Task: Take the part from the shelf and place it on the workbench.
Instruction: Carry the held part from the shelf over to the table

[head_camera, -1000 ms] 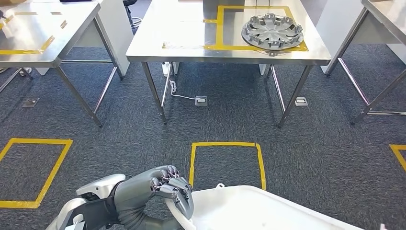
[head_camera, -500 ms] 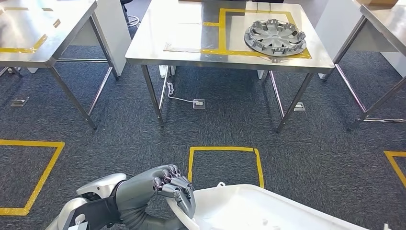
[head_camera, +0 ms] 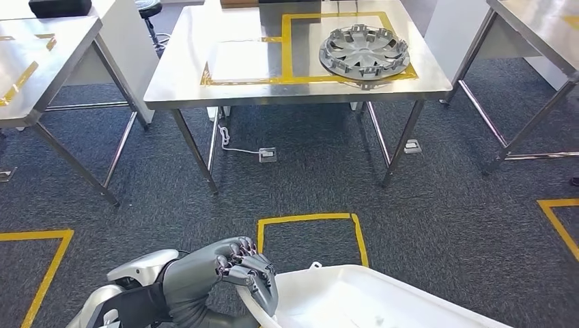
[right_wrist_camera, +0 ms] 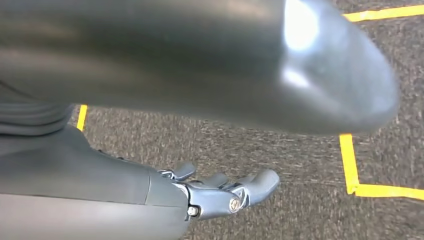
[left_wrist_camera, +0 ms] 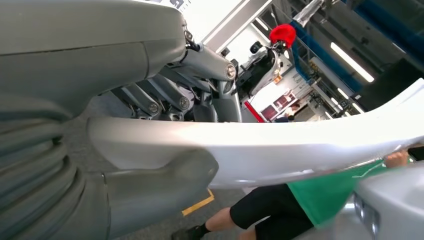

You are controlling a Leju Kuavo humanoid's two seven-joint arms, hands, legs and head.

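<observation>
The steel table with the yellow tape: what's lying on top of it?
On the steel table a silver wheel cover lies inside the yellow tape outline. The table's far edge is just in frame.

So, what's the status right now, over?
Left hand grips edge of white part. Right hand: empty. Workbench ahead, wheel cover on its right side.

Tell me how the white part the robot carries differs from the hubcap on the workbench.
The white part is plain, smooth and glossy; the hubcap is silver, round and spoked. The white part is gripped at its edge by the left hand above the carpet; the hubcap lies flat on the workbench, inside yellow tape.
</observation>
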